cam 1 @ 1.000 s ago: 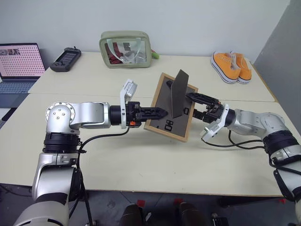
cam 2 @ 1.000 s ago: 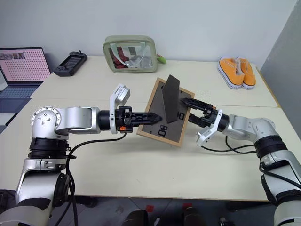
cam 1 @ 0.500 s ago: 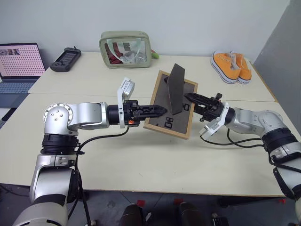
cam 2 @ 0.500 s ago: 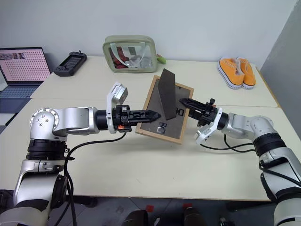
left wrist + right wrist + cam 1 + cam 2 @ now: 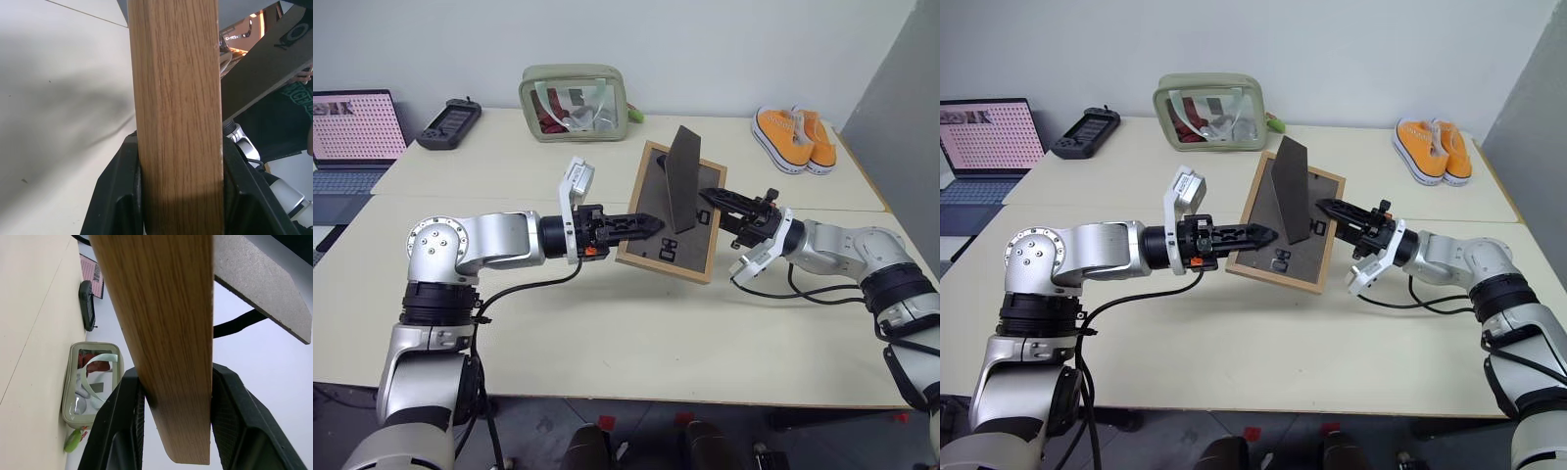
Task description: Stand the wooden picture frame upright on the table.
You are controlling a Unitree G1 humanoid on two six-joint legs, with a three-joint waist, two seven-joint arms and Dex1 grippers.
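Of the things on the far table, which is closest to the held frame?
The green-rimmed clear pouch, just behind the wooden picture frame. The orange shoes, black controller and laptop sit further out toward the table's ends.

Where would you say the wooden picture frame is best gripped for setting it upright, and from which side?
By its side rails, one pincer from each side, as now: the left pincer clamps the left edge of the wooden picture frame, the right pincer the right. That leaves its fold-out stand free.
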